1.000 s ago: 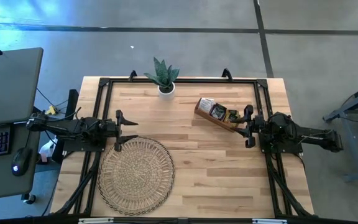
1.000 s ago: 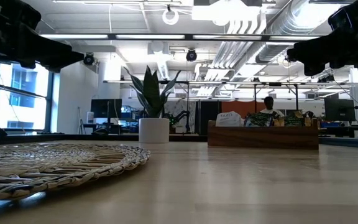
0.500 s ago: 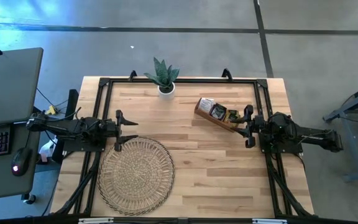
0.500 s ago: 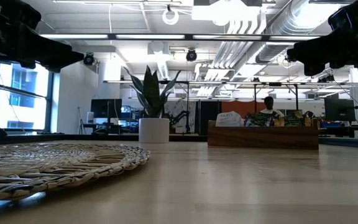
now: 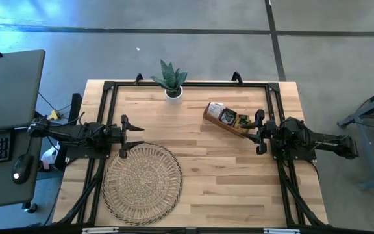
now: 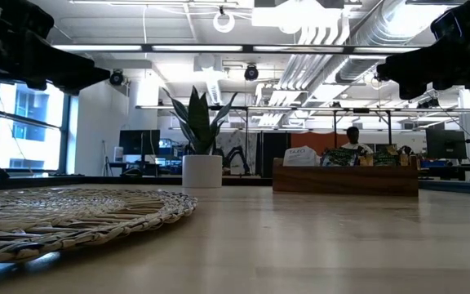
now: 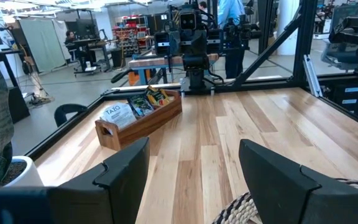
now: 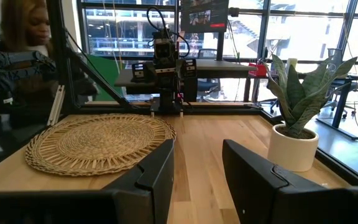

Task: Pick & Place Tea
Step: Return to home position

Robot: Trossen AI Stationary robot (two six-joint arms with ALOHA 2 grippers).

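Note:
The tea sachets (image 5: 227, 116) stand upright in a brown wooden tray (image 5: 216, 123) on the table's far right part; the left wrist view shows a white one and green ones (image 7: 133, 107) in it. My left gripper (image 5: 123, 136) waits open at the table's left edge, above the far rim of the round woven mat (image 5: 141, 184). My right gripper (image 5: 259, 132) waits open at the right edge, just beside the tray's right end. Both point level toward the table's middle with nothing between their fingers.
A potted plant in a white pot (image 5: 173, 82) stands at the table's far edge. A black frame (image 5: 187, 84) runs around the table. Bare wood lies between mat and tray. A person (image 8: 23, 37) shows beyond the table's left side.

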